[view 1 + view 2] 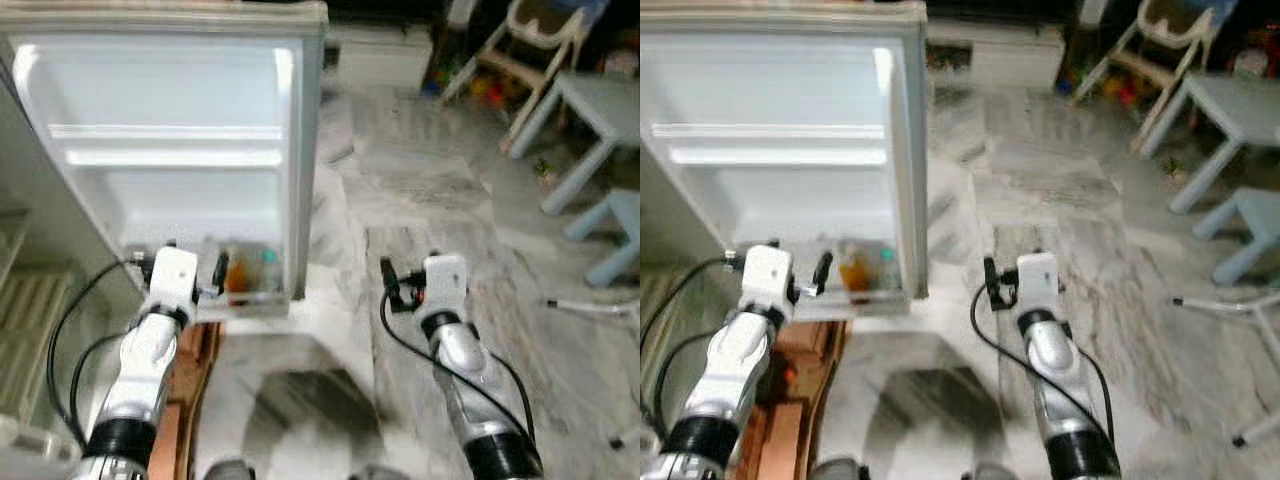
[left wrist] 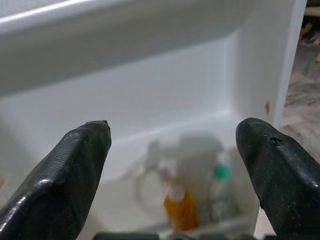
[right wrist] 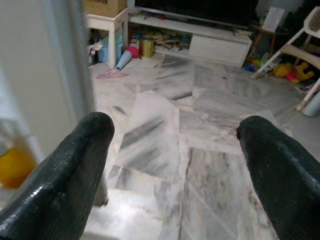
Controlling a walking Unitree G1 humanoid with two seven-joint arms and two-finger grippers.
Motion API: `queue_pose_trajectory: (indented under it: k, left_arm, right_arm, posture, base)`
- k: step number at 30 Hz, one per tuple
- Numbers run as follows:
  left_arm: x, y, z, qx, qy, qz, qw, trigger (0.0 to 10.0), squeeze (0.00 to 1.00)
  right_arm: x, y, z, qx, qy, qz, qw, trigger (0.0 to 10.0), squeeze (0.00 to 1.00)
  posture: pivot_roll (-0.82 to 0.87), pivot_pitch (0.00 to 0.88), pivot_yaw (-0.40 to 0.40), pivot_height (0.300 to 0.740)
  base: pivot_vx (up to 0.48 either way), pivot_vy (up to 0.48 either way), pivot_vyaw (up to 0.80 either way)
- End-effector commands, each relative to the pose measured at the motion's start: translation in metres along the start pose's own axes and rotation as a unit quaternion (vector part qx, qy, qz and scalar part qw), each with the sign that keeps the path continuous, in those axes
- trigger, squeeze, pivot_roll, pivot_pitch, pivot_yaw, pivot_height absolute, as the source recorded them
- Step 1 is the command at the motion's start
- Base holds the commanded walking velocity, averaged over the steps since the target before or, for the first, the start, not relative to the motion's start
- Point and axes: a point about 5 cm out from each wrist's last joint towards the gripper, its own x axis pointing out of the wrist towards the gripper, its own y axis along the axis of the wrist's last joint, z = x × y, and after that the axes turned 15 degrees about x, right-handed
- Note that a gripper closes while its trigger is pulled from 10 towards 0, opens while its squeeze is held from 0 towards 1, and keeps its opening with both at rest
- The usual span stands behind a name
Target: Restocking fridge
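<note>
Now the fridge door [image 1: 170, 150] stands swung open, white inside, with two empty shelf rails up high. Down in its bottom bin: one amber bottle [image 2: 180, 210], one green-capped bottle [image 2: 220, 192] beside it, plus a pale jug-like shape too blurred to name. Left gripper [image 2: 175, 165] hangs just before that bin, fingers spread wide, holding nothing. Right gripper [image 3: 175, 150], also wide and empty, hovers over grey-veined marble floor [image 1: 420, 200]. One blue table [image 1: 600, 100] and a high chair [image 1: 530, 40] sit beyond, partly cut off.

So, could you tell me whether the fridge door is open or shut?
Open: the fridge door shows its inner shelves, with bottles in the lowest one.
</note>
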Motion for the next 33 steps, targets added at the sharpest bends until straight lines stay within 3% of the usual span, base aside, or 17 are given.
queue_pose_trajectory:
  k: [1,8,22,26,33]
  left_arm:
    - [0.003,0.004,0.009,-0.004,-0.015,0.008,1.000,10.0,0.00]
    - [0.006,0.007,0.017,-0.005,-0.024,0.012,1.000,10.0,0.00]
    - [0.011,0.004,0.020,0.001,-0.038,0.005,0.999,10.0,0.00]
    - [0.000,-0.003,0.012,-0.004,-0.025,0.004,1.000,10.0,0.00]
    - [-0.035,-0.024,-0.001,-0.008,0.000,-0.021,1.000,10.0,0.00]
  right_arm:
    - [-0.002,0.001,0.012,-0.004,-0.021,0.000,1.000,10.0,0.00]
    - [-0.002,-0.001,0.013,-0.006,-0.024,-0.005,1.000,10.0,0.00]
    - [0.002,-0.005,0.007,0.004,-0.024,-0.005,1.000,10.0,0.00]
    - [0.001,-0.005,0.009,0.007,-0.028,-0.002,1.000,10.0,0.00]
    - [0.001,-0.005,0.012,0.008,-0.028,-0.004,1.000,10.0,0.00]
  posture:
    - [-0.03,0.025,-0.055,0.740]
    - [-0.01,0.025,-0.073,0.740]
    - [-0.03,0.000,-0.036,0.740]
    - [-0.04,0.000,-0.029,0.740]
    - [-0.03,0.002,-0.039,0.740]
  base:
    - [0.480,0.000,0.00]
    - [0.480,0.000,0.00]
    - [0.475,0.000,0.00]
    - [0.101,0.000,0.00]
    - [0.000,0.000,0.00]
